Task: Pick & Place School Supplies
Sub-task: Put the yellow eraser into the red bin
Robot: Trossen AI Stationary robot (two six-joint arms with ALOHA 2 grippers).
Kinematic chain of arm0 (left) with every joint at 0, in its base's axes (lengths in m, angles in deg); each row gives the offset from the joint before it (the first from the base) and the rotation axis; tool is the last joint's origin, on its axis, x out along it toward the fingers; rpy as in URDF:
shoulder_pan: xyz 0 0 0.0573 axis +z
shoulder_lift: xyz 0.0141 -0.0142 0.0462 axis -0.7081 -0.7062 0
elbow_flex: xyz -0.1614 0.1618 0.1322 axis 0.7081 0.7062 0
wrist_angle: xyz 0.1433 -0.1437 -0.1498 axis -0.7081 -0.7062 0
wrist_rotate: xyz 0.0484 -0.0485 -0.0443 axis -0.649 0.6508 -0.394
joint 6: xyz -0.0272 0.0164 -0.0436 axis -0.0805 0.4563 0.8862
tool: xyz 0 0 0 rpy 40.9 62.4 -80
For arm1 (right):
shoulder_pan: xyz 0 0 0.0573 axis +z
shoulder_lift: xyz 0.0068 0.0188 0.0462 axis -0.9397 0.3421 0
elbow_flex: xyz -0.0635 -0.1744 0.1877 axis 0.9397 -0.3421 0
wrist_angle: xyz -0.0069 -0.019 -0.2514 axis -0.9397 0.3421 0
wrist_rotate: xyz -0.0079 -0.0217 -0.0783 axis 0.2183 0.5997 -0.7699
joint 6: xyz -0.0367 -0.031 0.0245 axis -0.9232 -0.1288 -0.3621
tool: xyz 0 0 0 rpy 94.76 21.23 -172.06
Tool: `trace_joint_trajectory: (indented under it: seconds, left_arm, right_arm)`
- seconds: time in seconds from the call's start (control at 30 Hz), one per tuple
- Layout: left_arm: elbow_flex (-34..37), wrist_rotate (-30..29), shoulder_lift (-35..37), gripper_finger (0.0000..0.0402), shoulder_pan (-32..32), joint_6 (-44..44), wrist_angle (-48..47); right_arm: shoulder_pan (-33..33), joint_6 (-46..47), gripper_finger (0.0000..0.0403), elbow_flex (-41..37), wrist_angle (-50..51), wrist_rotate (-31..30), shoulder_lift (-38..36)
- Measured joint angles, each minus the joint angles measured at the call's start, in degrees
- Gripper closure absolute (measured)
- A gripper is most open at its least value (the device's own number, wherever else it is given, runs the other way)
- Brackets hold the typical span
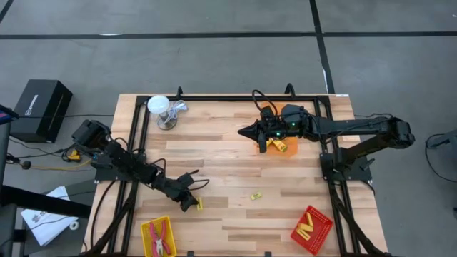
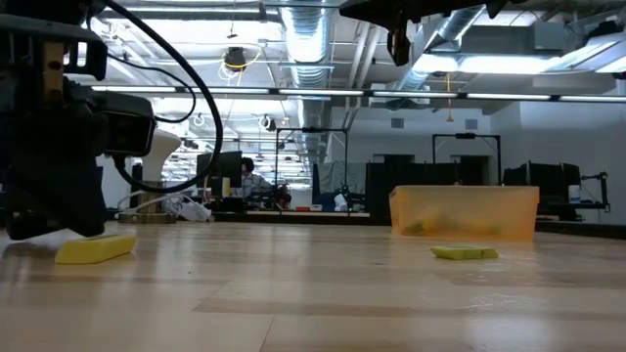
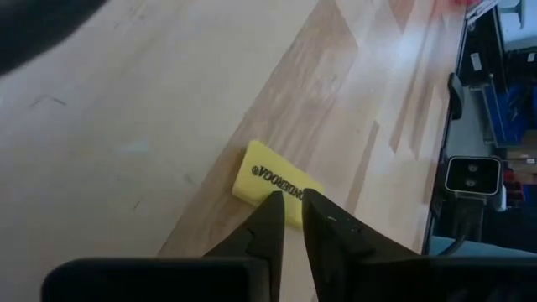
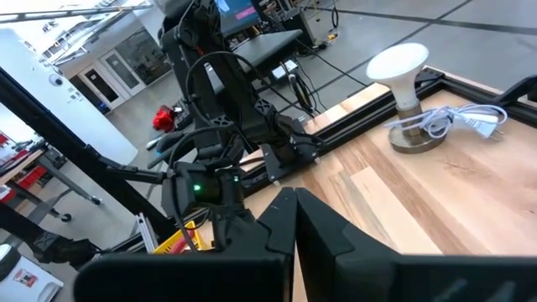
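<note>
Left end effector [image 3: 289, 210]: hanging low over the worktop [image 1: 228, 171], fingers standing slightly apart, gripping nothing; yellow labelled block [image 3: 270, 180] lying flat just beyond the fingertips. Right end effector [image 1: 246, 131]: hovering closed and empty, orange tray [image 1: 284, 148] sitting just behind it.

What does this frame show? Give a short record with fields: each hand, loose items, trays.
left hand: low at the table's near left, fingers slightly parted over a yellow labelled block
right hand: shut, above the orange tray at the far side
loose item: small yellow block mid-table
yellow tray: holds red-handled tools
red tray: holds yellow sticks
</note>
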Motion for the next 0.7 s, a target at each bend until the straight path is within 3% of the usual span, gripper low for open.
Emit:
trace_joint_trajectory:
  seconds: [0.4,0.7]
  left_arm:
    - [2.0,0.6,0.2,0.0348,0.0,4.5,1.1]
    - [2.4,0.9,0.1,0.0313,0.3,5.6,3.9]
  right_arm:
    - [0.0,0.0,0.0403,0.0,0.0,0.1,0.0]
    - [0.0,0.0,0.0403,0.0,0.0,0.1,0.0]
